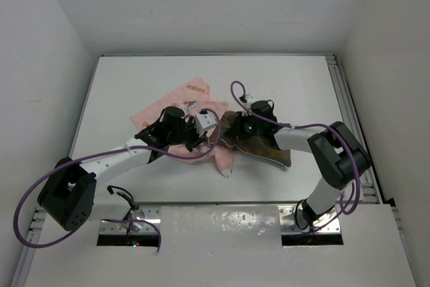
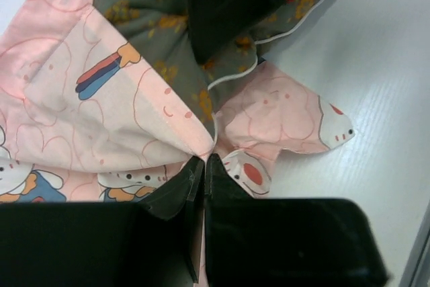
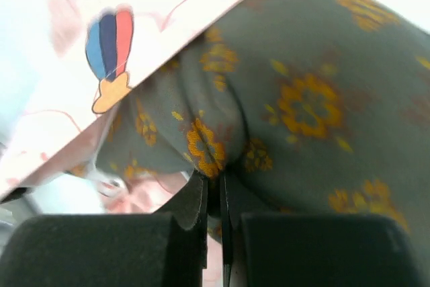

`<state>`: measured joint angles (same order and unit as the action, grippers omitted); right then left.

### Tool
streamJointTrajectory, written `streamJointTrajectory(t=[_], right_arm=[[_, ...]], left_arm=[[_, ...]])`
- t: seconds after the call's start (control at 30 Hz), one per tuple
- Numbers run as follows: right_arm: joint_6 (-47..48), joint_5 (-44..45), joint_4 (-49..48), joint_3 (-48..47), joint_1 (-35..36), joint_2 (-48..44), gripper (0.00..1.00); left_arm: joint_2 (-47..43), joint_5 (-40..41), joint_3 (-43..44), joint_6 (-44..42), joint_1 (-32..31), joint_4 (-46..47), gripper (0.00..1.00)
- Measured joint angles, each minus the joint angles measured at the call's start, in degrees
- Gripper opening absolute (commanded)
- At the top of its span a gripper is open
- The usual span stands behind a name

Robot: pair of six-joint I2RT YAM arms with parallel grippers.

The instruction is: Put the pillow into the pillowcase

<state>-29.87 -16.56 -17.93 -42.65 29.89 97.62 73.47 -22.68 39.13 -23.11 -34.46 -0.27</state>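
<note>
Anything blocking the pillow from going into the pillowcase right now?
Nothing visible. The right gripper pinches the pillow, whose end sits under the pillowcase edge; the left gripper pinches that cloth. Deeper inside the case is hidden.

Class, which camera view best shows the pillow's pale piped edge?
The left wrist view: the pillow's piped edge curves crisply against the pillowcase. The top view shows it only as a pale line by the right arm; the right wrist view shows just flowered and pink fabric.

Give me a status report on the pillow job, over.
Left end effector shut on pillowcase edge. Right end effector shut on pillow. Pillow end under the case flap, mostly outside. Nothing seen blocking.
</note>
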Motion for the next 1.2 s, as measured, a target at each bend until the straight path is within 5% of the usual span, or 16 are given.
streamJointTrajectory(t=[0.27,0.43,0.57,0.63,0.7,0.83,1.03,1.2], right_arm=[[-21.9,-1.1,-17.8,6.8,-3.1,-2.4,0.00],[-23.6,5.2,-15.0,4.1,1.4,-1.9,0.00],[-23.6,6.5,-15.6,3.8,2.4,-1.9,0.00],[-23.0,6.6,-15.9,4.0,2.4,-2.1,0.30],[-22.1,5.8,-15.8,4.3,2.1,-2.8,0.64],[-16.2,2.7,-9.9,4.7,0.7,-7.4,0.99],[-3.3,7.8,10.0,0.8,-3.1,-18.3,0.99],[3.8,10.6,18.1,-6.4,-7.5,-18.0,0.99]], left_arm=[[0.1,-0.9,0.0,-1.1,0.4,0.2,0.00],[2.7,-9.4,3.9,5.2,0.4,3.1,0.00],[4.6,-8.7,8.8,13.3,1.4,8.4,0.00],[5.1,-6.8,9.5,15.1,1.7,10.7,0.08],[5.9,-4.7,9.1,15.5,1.7,12.2,0.34],[7.1,-1.3,6.6,13.8,1.2,11.8,0.61],[7.3,3.2,6.8,9.5,1.0,6.5,0.71],[9.2,9.4,10.5,8.3,1.0,4.8,0.79]])
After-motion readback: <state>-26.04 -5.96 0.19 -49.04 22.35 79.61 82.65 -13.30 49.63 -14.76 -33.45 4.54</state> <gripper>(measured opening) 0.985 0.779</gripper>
